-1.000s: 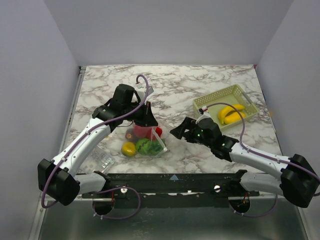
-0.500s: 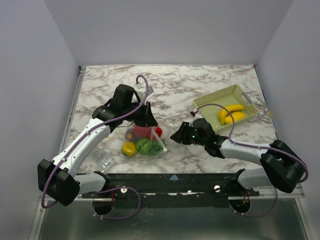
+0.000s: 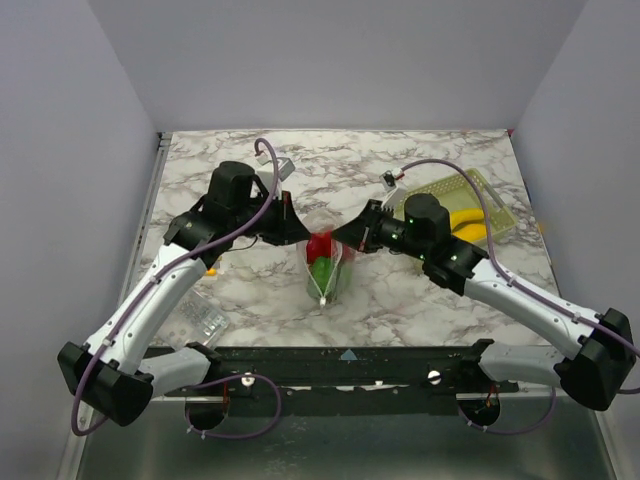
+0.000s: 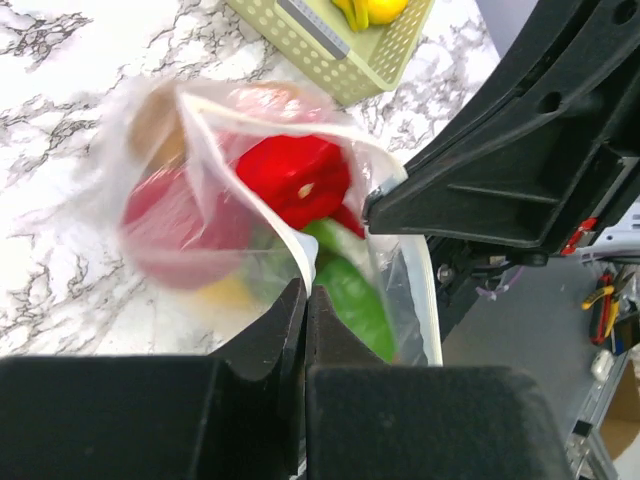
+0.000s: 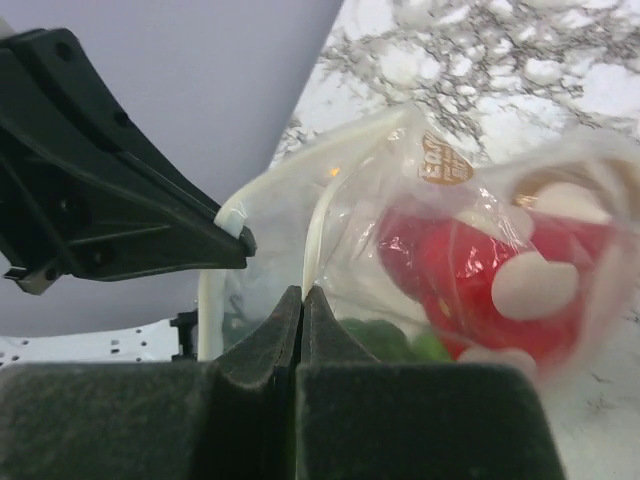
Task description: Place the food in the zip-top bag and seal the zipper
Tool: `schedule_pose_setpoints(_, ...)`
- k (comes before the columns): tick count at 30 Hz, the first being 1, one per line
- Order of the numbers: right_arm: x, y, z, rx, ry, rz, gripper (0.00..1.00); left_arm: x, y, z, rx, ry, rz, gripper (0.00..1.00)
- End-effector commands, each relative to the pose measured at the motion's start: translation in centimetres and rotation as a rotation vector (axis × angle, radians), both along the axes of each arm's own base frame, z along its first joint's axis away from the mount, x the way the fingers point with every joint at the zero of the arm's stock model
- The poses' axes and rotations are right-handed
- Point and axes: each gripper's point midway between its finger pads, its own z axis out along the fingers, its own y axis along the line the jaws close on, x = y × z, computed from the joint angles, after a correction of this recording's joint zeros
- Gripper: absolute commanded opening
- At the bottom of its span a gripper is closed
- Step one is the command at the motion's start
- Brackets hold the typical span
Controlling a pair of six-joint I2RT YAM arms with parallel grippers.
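1. One zip-top bag (image 3: 324,288); two grippers, the left gripper (image 4: 305,290) and the right gripper (image 5: 302,292); one green basket (image 3: 497,203) with yellow fruit (image 3: 466,217).
2. Of the food inside, a red piece (image 3: 320,246) and a green piece (image 3: 322,270) show; the total count is unclear.
3. Both jaws are clamped tight on the bag's top rim, one at each side; the bag hangs between them above the table (image 3: 400,160).

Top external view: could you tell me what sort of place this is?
Probably a robot test bench: a left arm and right arm at a marbled table, plain walls around, bagged toy food.
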Motion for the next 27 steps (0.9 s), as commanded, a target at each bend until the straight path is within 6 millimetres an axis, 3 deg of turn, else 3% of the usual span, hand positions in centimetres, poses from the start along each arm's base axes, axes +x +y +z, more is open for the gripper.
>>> schedule_pose_setpoints(1,-2.8,0.2,0.3,-0.056,0.052,0.136,0.00,-1.0,0.9,0.6,-0.042,0.041,0.093,0.00)
schedule_pose_setpoints(5,-2.2,0.3,1.3,-0.091,-0.008,0.142,0.00,-1.5,1.0,-0.7,-0.089,0.092,0.137,0.04)
schedule_pose_setpoints(11,-2.0,0.8,-1.3,-0.148,-0.018,0.191,0.00,-1.1,0.5,-4.2,-0.068,0.194,0.153,0.14)
schedule_pose_setpoints(13,-1.9,0.6,-1.9,-0.164,-0.025,0.186,0.00,-1.3,0.7,-4.9,-0.055,0.199,0.159,0.25)
schedule_pose_setpoints(17,-2.2,0.1,-0.8,-0.168,-0.073,0.196,0.00,-1.6,2.5,-3.4,-0.040,0.068,0.203,0.49)
schedule_pose_setpoints(21,-2.3,-0.1,0.8,-0.169,-0.143,0.209,0.00,-0.7,4.6,-2.2,0.056,-0.037,0.257,0.64)
schedule_pose_setpoints(27,-1.9,0.0,0.8,-0.213,-0.171,0.228,0.00,1.5,4.8,-2.4,0.179,-0.060,0.225,0.67)
